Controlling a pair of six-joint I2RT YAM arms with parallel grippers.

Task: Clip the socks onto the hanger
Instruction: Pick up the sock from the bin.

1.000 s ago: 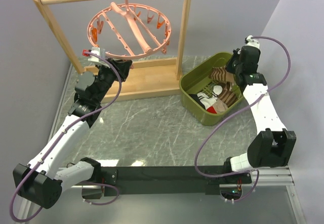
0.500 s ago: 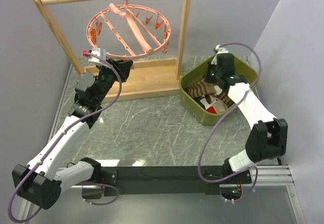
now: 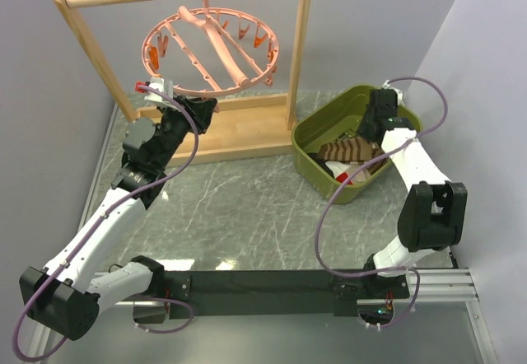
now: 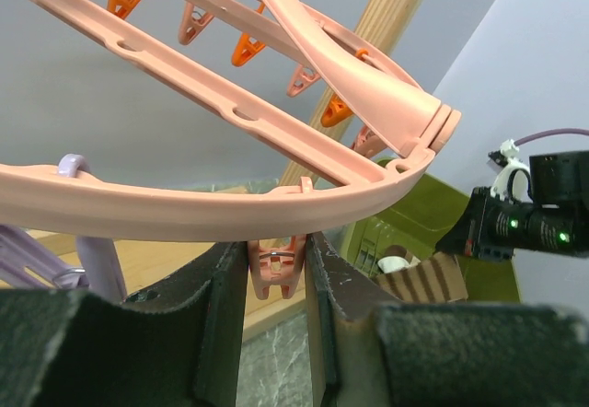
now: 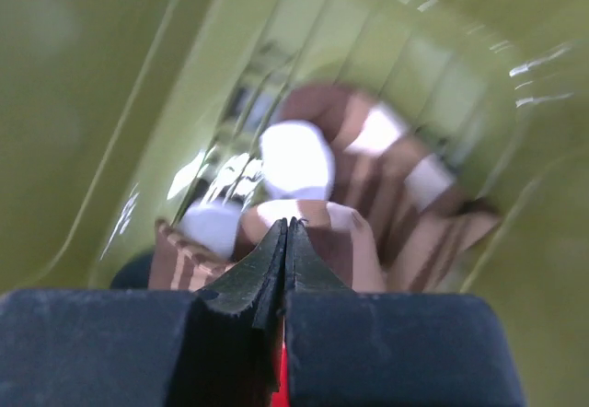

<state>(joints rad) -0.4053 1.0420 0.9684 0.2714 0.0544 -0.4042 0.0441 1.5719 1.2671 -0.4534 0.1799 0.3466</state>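
The salmon-pink ring hanger [image 3: 210, 47] hangs from the wooden rack's top bar. My left gripper [image 3: 202, 100] is up at its near rim. In the left wrist view my left gripper [image 4: 274, 249] is shut on a small pink clip [image 4: 273, 276] under the rim [image 4: 230, 214]. A brown sock with tan stripes [image 3: 346, 150] lies in the green bin [image 3: 317, 125]. It also shows in the left wrist view [image 4: 433, 278]. My right gripper [image 3: 372, 133] is low inside the bin. In the blurred right wrist view my right gripper [image 5: 288, 227] is shut, with its tips just over brown striped socks [image 5: 368, 241].
The light wooden rack [image 3: 239, 133] stands at the back left on a flat base. The bin's green walls [image 5: 92, 103] close in round my right gripper. White socks [image 5: 296, 158] lie among the brown ones. The grey wall is close behind.
My right arm swung from above the bin's back rim to its left side, then back right and down inside. The brown sock shifted in the bin. My left arm stayed still.
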